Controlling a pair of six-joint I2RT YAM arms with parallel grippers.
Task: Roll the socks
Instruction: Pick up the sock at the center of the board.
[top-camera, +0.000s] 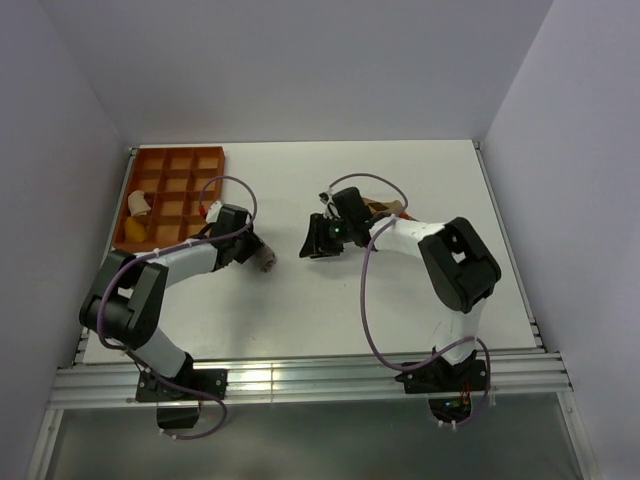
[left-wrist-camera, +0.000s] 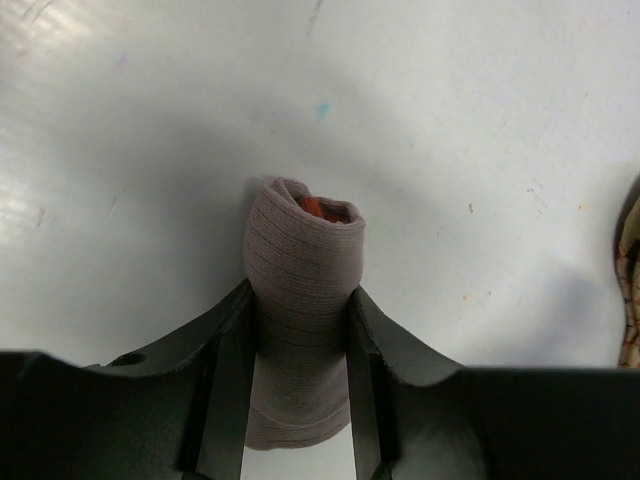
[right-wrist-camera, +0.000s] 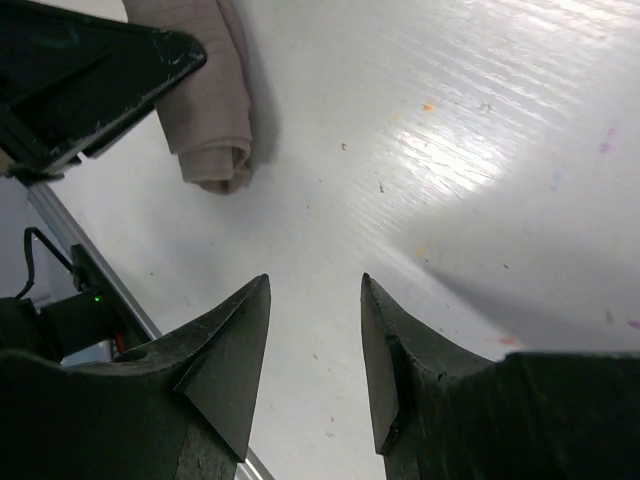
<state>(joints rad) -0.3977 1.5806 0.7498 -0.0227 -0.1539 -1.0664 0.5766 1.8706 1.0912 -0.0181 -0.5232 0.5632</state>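
Observation:
A grey-brown sock (left-wrist-camera: 305, 240), rolled into a tight tube with red showing at its open end, lies on the white table. My left gripper (left-wrist-camera: 300, 295) is shut on the roll, one finger pressed against each side. In the top view the roll (top-camera: 267, 262) sits at the tip of the left gripper (top-camera: 255, 252). My right gripper (top-camera: 317, 240) hovers a short way to the right, open with only bare table between its fingers (right-wrist-camera: 240, 330). Its wrist view shows the roll (right-wrist-camera: 205, 110) lying apart from it. An edge of the argyle sock (left-wrist-camera: 630, 270) lies further right, mostly under the right arm (top-camera: 385, 207).
An orange compartment tray (top-camera: 180, 160) stands at the back left, holding a white item (top-camera: 138, 203) and a yellow item (top-camera: 133, 231). Metal rails (top-camera: 300, 380) run along the near table edge. Grey walls enclose the table on three sides.

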